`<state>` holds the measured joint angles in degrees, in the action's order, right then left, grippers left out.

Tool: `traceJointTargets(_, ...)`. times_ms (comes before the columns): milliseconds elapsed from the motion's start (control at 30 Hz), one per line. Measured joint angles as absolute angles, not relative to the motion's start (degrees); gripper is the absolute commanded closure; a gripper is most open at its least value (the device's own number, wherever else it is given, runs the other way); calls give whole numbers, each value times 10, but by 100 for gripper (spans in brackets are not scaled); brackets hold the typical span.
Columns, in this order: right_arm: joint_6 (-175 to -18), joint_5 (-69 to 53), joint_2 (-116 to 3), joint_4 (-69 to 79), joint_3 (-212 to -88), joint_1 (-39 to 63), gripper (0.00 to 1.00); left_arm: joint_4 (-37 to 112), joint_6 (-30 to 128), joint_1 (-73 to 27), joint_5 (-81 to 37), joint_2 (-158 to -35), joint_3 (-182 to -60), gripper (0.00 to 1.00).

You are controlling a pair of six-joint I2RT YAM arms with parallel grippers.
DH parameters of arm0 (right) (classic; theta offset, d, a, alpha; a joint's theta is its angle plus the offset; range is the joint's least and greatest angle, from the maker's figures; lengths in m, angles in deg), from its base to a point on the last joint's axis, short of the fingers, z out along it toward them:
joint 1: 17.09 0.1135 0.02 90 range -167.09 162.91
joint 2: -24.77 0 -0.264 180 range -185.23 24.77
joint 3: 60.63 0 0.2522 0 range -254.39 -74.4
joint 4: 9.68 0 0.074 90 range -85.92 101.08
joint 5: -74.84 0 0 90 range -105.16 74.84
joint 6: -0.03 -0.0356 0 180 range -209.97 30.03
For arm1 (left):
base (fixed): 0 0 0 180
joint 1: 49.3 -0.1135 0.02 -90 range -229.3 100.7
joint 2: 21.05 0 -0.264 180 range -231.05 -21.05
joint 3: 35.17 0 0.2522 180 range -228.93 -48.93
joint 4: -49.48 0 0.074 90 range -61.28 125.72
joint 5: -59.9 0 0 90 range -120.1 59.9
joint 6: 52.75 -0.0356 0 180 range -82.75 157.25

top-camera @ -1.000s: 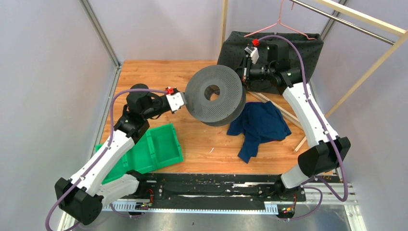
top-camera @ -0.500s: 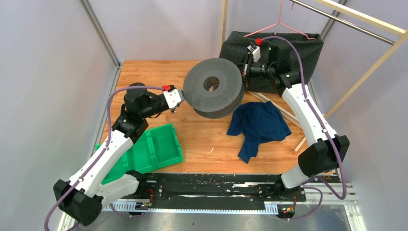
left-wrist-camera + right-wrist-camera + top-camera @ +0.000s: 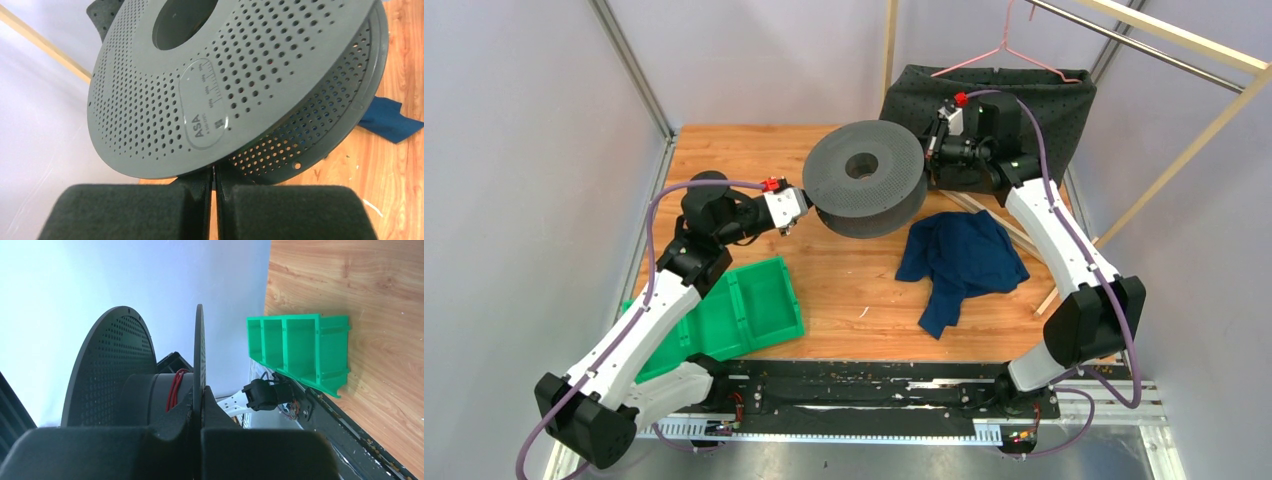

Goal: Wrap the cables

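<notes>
Two pincers share the load: the left pincer [image 3: 214, 175] and the right pincer [image 3: 200, 397] are each clamped tight on a flange rim of the grey spool [image 3: 864, 178], holding it clear of the desk [image 3: 724, 160]. Winding looks under way; next, I'd guess, the spool must turn without either rim slipping. The cables [image 3: 173, 390], red turns on the core between the flanges, sit close beside the right pincer's tips.
</notes>
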<state>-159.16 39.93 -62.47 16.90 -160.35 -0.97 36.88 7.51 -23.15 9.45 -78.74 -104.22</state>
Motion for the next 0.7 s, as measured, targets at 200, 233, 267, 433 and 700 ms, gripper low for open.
traceJointTargets(200, -1611, 368, -625, 160, -1596, -10, 99, 359, 76, -212, 102, -793, -1054, 100)
traceJointTargets(233, -1613, 365, -625, 160, -1595, -10, 99, 358, 76, -209, 102, -794, -1056, 100)
traceJointTargets(267, -1616, 363, -625, 159, -1593, -9, 99, 357, 76, -206, 101, -795, -1059, 100)
traceJointTargets(433, -1626, 354, -625, 159, -1592, -7, 99, 356, 86, -190, 79, -806, -1075, 100)
traceJointTargets(700, -1639, 325, -625, 143, -1592, -7, 99, 477, 218, -177, 1, -814, -1036, 100)
